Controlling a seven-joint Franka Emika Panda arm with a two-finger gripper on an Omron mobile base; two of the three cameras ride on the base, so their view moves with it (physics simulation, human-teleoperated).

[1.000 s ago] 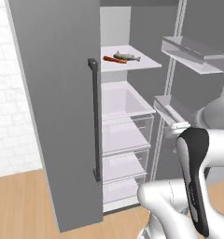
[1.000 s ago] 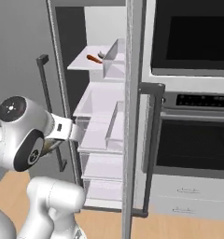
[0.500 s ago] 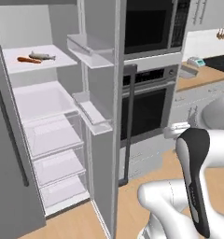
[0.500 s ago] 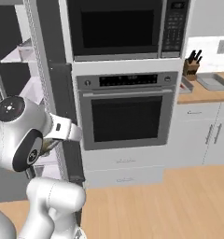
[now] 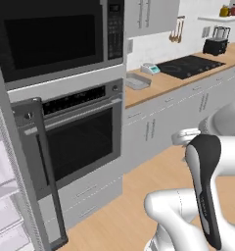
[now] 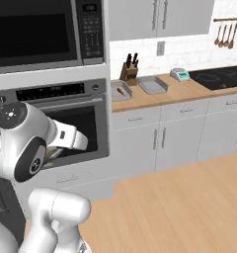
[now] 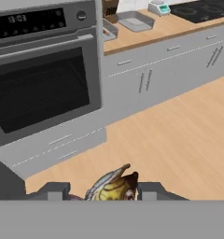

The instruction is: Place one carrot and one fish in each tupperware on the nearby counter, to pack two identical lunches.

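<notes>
The gripper (image 7: 102, 191) is clamping a yellowish fish (image 7: 113, 184) between its fingertips, hanging above the wooden floor (image 7: 179, 135). Toward one o'clock in the hand view, two grey tupperware trays are sitting on the tabletop (image 6: 189, 88): one (image 6: 153, 84) beside the knife block (image 6: 129, 70), the other (image 6: 119, 91) holding a carrot (image 6: 121, 91).

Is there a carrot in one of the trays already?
Yes, an orange carrot lies in the tray beside the knife block on the counter.

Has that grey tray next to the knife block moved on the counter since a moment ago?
Cannot tell. The tray lies beside the knife block now, but the robot's base has turned, shifting the whole scene; earlier views barely show it.
</notes>
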